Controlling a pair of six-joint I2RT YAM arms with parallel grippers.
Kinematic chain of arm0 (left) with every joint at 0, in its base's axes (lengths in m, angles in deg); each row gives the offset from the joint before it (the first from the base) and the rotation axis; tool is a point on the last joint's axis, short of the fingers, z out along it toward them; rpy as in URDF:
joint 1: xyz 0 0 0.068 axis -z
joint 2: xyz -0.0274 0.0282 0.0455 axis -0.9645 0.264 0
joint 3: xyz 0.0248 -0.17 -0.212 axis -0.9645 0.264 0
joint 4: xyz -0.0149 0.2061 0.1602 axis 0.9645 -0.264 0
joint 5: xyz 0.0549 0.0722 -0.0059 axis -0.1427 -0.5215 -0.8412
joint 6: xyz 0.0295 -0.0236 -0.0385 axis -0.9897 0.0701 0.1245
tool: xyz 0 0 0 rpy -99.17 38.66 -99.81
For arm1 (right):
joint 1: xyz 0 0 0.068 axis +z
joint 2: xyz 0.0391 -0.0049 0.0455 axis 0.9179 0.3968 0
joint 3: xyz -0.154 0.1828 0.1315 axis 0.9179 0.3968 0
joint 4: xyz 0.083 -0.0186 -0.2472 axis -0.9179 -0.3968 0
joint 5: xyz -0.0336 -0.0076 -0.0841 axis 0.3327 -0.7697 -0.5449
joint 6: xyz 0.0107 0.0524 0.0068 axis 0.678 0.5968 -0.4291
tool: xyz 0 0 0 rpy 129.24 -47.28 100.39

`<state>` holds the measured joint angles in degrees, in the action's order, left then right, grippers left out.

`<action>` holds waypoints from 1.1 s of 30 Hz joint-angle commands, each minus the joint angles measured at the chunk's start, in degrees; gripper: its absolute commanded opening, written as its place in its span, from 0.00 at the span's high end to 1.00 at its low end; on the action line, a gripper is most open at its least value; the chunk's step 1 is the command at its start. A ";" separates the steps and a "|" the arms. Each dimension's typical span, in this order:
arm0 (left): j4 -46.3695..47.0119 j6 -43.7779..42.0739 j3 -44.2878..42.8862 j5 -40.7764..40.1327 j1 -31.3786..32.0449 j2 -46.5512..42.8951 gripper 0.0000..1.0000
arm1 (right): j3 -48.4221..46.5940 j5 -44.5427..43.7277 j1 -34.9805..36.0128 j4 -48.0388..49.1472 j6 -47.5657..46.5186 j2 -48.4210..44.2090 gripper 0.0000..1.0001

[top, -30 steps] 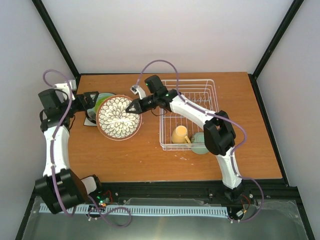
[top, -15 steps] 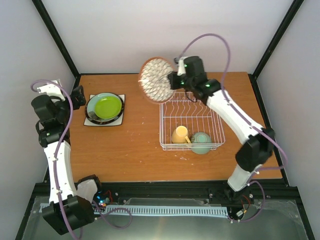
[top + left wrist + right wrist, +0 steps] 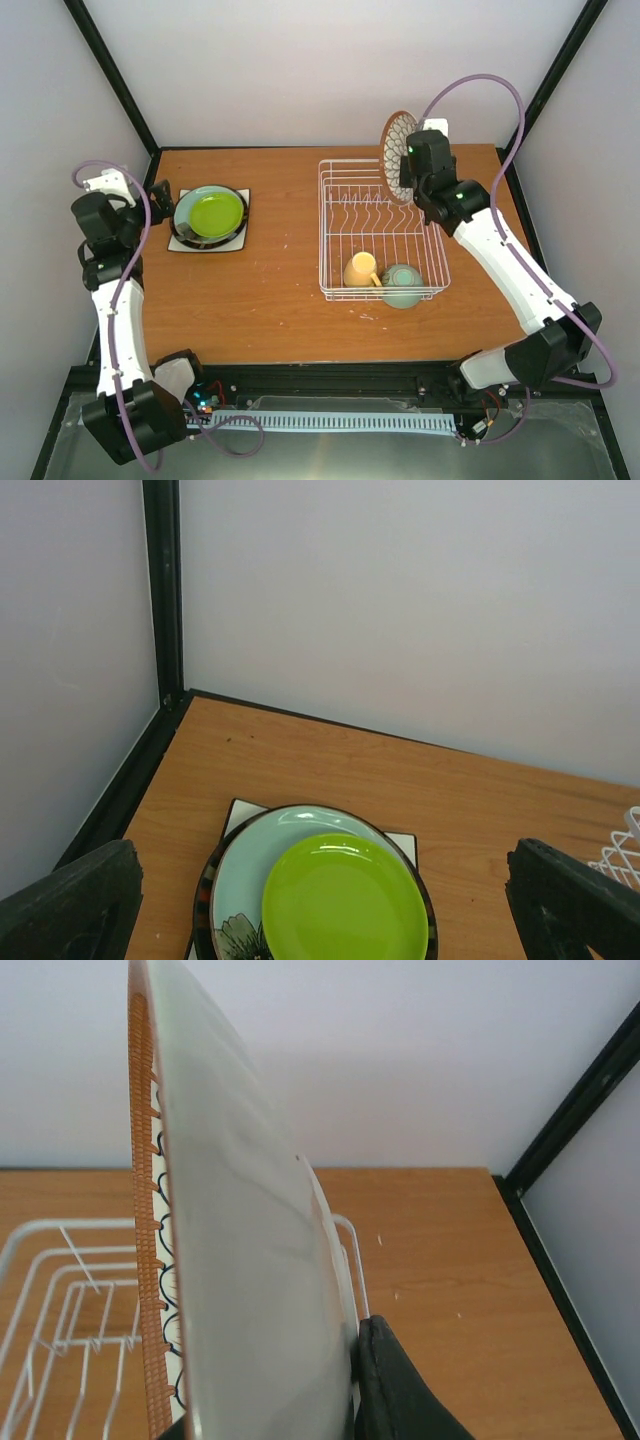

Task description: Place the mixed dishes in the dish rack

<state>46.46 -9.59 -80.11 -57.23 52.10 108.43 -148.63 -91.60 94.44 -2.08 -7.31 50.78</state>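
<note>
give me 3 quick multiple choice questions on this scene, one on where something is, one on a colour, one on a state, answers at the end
1. Where is the yellow mug?
A) on the table's near edge
B) in the dish rack, beside the mint bowl
C) outside the rack, at the far left

2. What colour is the top plate of the plate stack?
A) lime green
B) red
C) black

3. How is the patterned plate placed?
A) flat on the table
B) lying under the mug
C) on edge, clamped in the right gripper

Answers: B, the mug sits inside the wires next to the bowl; A, lime green shows topmost in both views; C, the plate stands on edge over the rack's far right corner.
</note>
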 commanded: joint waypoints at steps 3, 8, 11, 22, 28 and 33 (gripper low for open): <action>1.29 -1.02 1.05 -0.12 0.12 0.73 0.00 | -3.18 2.88 0.03 0.52 3.46 1.81 0.97; 1.47 -1.72 1.76 -1.48 0.17 0.57 0.00 | -3.69 3.92 0.29 -1.15 5.51 5.08 0.97; 1.43 -2.52 2.14 -2.67 0.15 0.57 0.00 | -3.50 3.85 0.29 -0.77 5.56 5.65 0.97; 2.17 -1.56 2.50 -2.49 0.17 1.56 0.00 | -5.74 12.99 0.98 -2.77 10.02 8.98 0.97; 1.03 -1.89 1.80 -4.47 0.15 1.25 0.00 | -8.34 8.62 3.37 -7.57 14.49 12.10 0.97; -0.01 -1.68 1.00 -5.37 0.16 1.07 0.00 | -9.47 6.57 5.32 -8.31 16.42 13.55 0.97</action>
<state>46.81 -10.75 -77.25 -61.12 52.10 109.83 -153.83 -81.18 98.17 -13.89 5.15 64.96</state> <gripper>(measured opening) 0.997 0.143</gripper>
